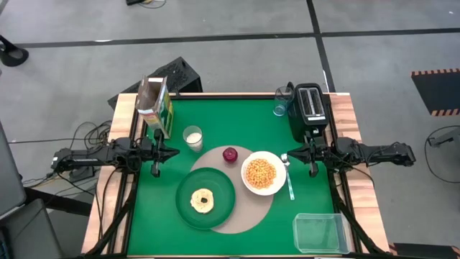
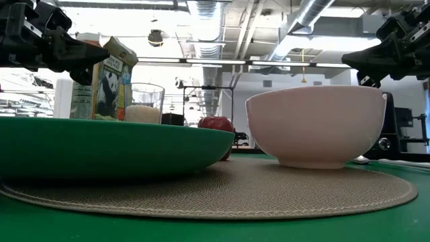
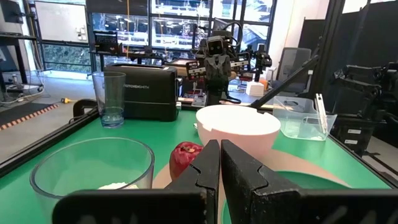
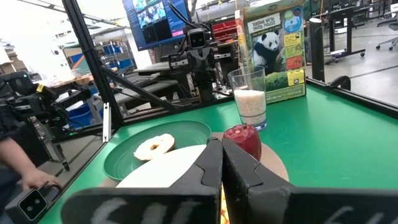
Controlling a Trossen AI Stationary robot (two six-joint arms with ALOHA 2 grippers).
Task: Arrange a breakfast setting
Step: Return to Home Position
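Observation:
A round beige placemat (image 1: pixel 241 216) lies mid-table. On it rest a dark green plate (image 1: pixel 215 212) with a pale bagel (image 1: pixel 203 200), a white bowl (image 1: pixel 263 173) of cereal and a red apple (image 1: pixel 230 154). A metal spoon (image 1: pixel 288 180) lies right of the bowl. The milk glass (image 1: pixel 192 137) and the cereal box (image 1: pixel 157 106) stand at the far left. My left gripper (image 1: pixel 156 173) waits shut at the left edge. My right gripper (image 1: pixel 313 173) waits shut at the right edge. Neither holds anything.
A black toaster (image 1: pixel 310 108) and an empty clear glass (image 1: pixel 281 104) stand at the far right corner. A clear plastic container (image 1: pixel 321 232) sits at the near right corner. In the right wrist view a person's hand (image 4: pixel 38 180) shows beyond the table.

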